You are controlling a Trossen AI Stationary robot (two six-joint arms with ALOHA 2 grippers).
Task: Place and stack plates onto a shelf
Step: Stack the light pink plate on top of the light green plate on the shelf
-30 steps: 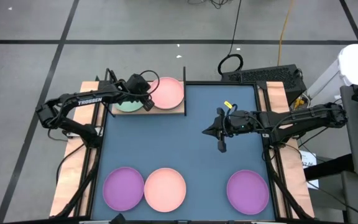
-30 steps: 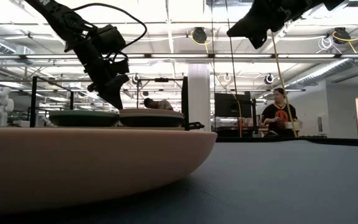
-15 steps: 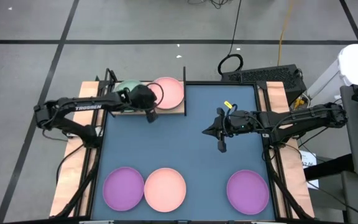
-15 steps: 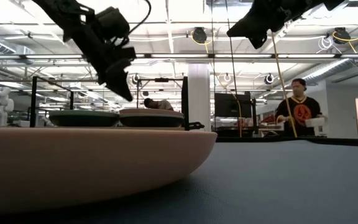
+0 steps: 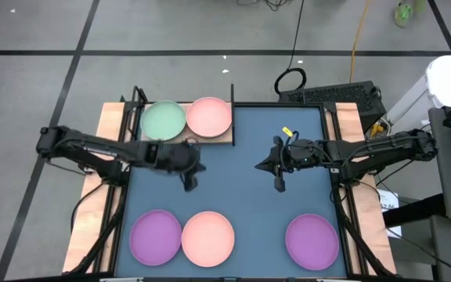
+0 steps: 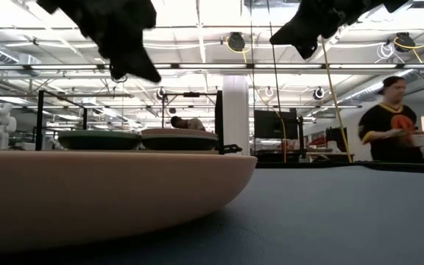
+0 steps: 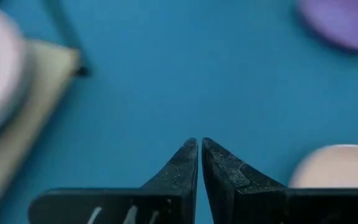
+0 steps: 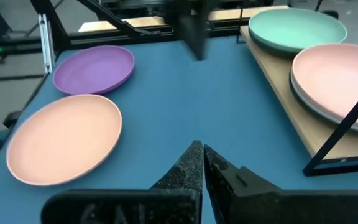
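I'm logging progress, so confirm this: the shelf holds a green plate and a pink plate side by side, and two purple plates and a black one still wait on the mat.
Not quite. The high view shows no black plate on the mat. The third waiting plate is pink, between the two purple plates. The rest stands: the shelf holds a green plate and a pink plate side by side.

Low view: near pink round plastic plate [image 6: 109,195] cut off at left edge, blurred; left gripper [image 6: 124,40] cropped by top edge.
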